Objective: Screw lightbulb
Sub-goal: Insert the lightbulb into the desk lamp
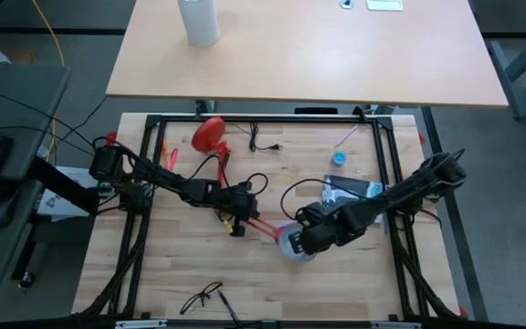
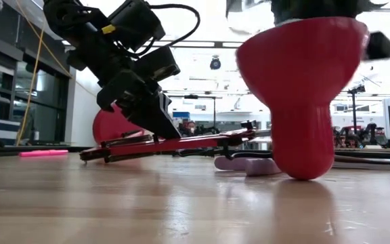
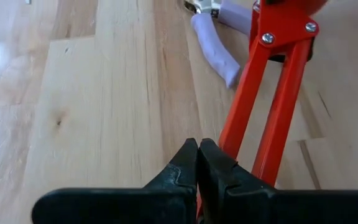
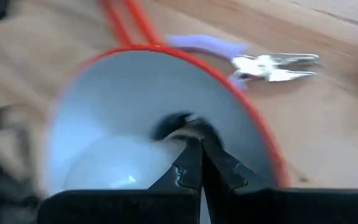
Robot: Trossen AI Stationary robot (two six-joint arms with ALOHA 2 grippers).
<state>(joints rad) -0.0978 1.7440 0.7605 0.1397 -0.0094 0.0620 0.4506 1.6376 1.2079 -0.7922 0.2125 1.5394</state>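
The wooden table (image 1: 336, 274), pale butcher-block planks with a smooth, faintly glossy finish, carries everything here, and lying across its middle is a red lamp whose two thin, flat metal arm bars (image 3: 272, 118) run from a round base (image 1: 210, 133) at the far side to the cone shade (image 2: 296, 74) near the front. That shade is hard, glossy red outside and matte white inside (image 4: 135, 106), flaring from a narrow neck to a wide mouth that faces upward towards the right arm. The left gripper (image 1: 237, 217) sits low over the lamp's arm bars near mid-table, its dark, ridged fingers pressed tip to tip with nothing seen between them, just beside the red bars, apparently steadying the lamp. The right gripper (image 1: 307, 239) hangs directly over the shade's mouth, reaching into it, its fingers likewise closed together at the tips. The lightbulb (image 4: 114, 165) lies inside the shade, a rounded frosted white globe low in the cone beside a dark socket opening; whether its screw base is already seated in the socket cannot be told. It will likely be light, rigid, smooth and rather slippery, and fragile if glass, so the grip should be gentle, around the widest part of the globe, turning without squeezing hard or tilting it off the threads. Just beyond the shade lie pliers with soft-looking lilac handles (image 3: 213, 53) and shiny metal jaws.
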